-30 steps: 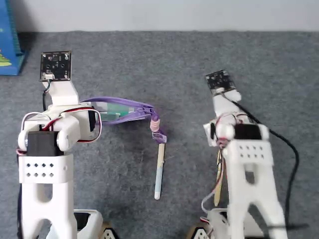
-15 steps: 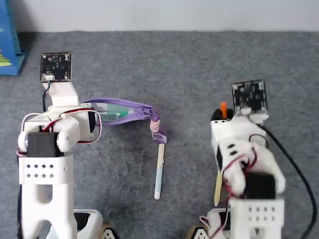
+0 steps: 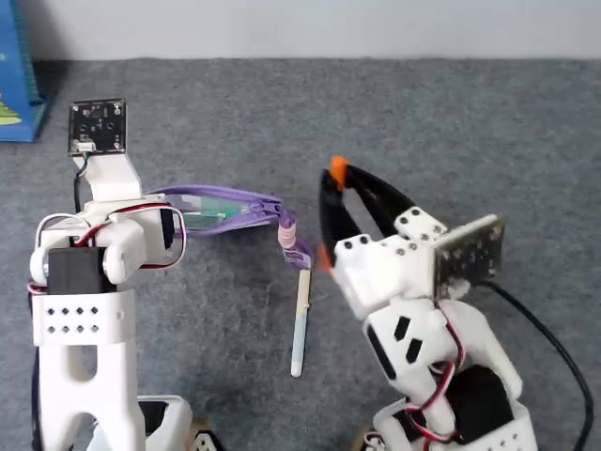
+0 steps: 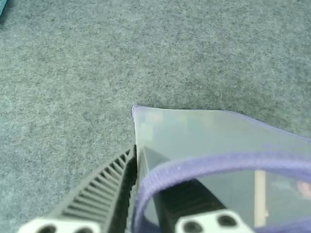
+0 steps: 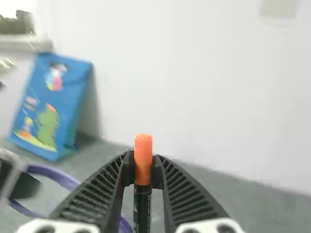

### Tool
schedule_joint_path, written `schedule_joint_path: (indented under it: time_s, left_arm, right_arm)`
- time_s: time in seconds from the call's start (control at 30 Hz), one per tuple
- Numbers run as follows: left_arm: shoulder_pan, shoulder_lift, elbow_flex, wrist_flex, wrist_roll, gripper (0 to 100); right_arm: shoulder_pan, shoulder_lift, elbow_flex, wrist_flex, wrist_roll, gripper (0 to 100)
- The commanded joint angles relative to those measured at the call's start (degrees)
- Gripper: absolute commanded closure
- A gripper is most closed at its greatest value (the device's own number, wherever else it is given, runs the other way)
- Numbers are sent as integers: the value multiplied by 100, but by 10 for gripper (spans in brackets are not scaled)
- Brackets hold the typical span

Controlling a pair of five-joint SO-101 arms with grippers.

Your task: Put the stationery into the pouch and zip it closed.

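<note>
Right wrist view: right jaws clamp orange-capped marker (image 5: pixel 143 151) | left wrist view: left jaws pinch pouch (image 4: pixel 194 133) edge

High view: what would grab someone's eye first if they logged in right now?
The right gripper is up above the grey mat, shut on an orange-capped marker. Across from it, the left gripper clamps the edge of the purple-trimmed clear pouch, and a pale pen lies on the mat between the arms.
</note>
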Motion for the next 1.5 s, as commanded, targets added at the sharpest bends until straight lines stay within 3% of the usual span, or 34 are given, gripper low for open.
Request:
schedule_joint_path:
  time_s: [0.0, 0.23, 0.43, 0.97, 1.33, 1.47]
  left_arm:
    - [-9, 9, -13, 18, 53, 989]
    - [0, 9, -13, 18, 53, 989]
    - [0, 9, -13, 18, 53, 989]
    - [0, 9, -4, 18, 53, 989]
    - [-18, 9, -4, 18, 53, 989]
    - [-26, 9, -4, 26, 53, 989]
  right_arm:
    - [-470, -48, -62, -699, -105, 991]
    - [-1385, 66, -62, -1877, -105, 991]
    - [-1543, 1015, -62, -2826, -220, 991]
    - [-1376, 2062, -62, -4514, -440, 991]
    - [-1059, 2756, -35, -4646, -492, 991]
    - [-936, 3178, -26, -5402, -457, 991]
